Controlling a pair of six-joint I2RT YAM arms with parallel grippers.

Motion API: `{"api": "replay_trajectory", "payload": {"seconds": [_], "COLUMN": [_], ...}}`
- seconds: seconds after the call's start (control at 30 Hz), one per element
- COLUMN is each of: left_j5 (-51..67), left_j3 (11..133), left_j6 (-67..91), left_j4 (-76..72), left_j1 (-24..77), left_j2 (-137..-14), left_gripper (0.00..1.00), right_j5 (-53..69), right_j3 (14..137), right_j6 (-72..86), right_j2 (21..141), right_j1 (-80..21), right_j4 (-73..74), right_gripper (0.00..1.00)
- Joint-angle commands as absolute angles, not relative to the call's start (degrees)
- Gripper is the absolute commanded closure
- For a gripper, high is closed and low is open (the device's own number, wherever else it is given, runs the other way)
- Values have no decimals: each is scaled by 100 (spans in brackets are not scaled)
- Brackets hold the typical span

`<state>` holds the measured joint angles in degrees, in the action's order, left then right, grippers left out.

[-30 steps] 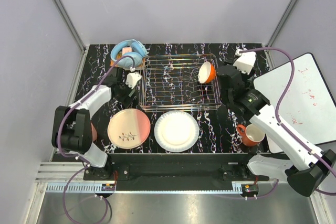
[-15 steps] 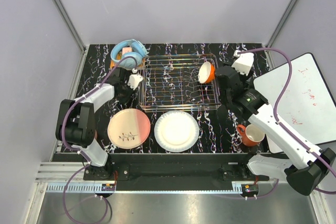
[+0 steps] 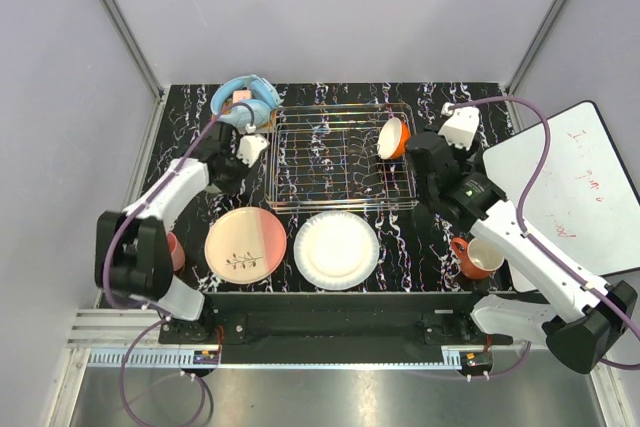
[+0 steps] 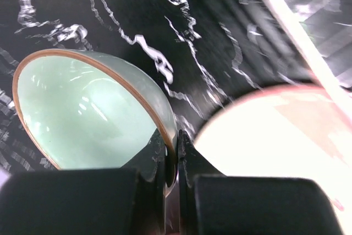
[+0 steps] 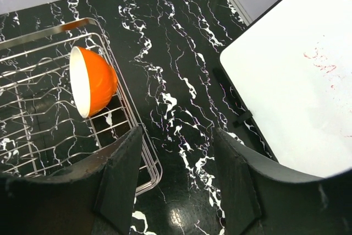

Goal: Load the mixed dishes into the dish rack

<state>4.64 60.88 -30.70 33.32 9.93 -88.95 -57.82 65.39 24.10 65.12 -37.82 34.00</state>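
left end effector [image 4: 171, 158]: pressed together on the brown-edged rim of the pale green bowl [image 4: 82, 108], with one finger inside the rim and one outside.
pale green bowl: pinched at its rim over the black marbled surface [image 3: 400, 252], left of the dish rack [image 3: 330, 162]. Its opening is turned toward the wrist camera. Whether it rests on the surface cannot be told.
right end effector [image 5: 177, 136]: spread, with nothing held between the fingers. It is hung over the surface just right of the dish rack.
dish rack: silver wire, set at the back middle of the surface. An orange bowl [image 3: 393, 137] with a white inside is lodged on its side in the right rear corner.
pink-and-cream plate [image 3: 245, 244]: laid flat in front of the dish rack, just beside the plain white plate [image 3: 337, 249].
orange-red mug [image 3: 478, 257]: upright at the near right, beside the right arm.
pink cup [image 3: 174, 250]: partly hidden by the left arm at the near left.
blue headphones [image 3: 245, 99]: placed at the rack's left rear corner.
white board [image 3: 565, 187]: laid at the far right.
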Motion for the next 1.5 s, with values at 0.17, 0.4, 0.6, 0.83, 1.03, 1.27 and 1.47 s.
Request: {"api": "replay_trajectory", "payload": {"seconds": [0.17,0.4,0.6,0.83,1.03,1.27,1.47], "left_j5": [3334,5184,5545,5880,5513,4729,4184], "left_j3": [9137,9536,9861,9184,9211,9193,9352], "left_j6": [-2015,416,2235,5457,6380,6504,6635], "left_j4": [5070,4247,2542,-1650,-2573,-2339,-2127], "left_j1": [1063,2054,3004,3480,3876,4017,4069], "left_j2": [-7277,-8040,-8936,-9720,-10441,-11065,-11452], "left_gripper": [100,100,100,100,100,100,100], "right_j5": [-6354,-6039,-5730,-5573,-5344,-5150,-5177], "right_j3": [6083,6056,6021,5994,5897,5959,5977], "right_j6": [3066,4183,4307,4394,4386,4368,4245], "right_j2": [6363,6714,6399,5705,5248,5133,5273], "right_j1": [-3701,-2885,-2602,-2602,-2602,-2602,-2602], "right_j4": [3384,4332,4605,4922,5054,5168,5177], "right_gripper": [42,42,40,40,41,41,41]}}
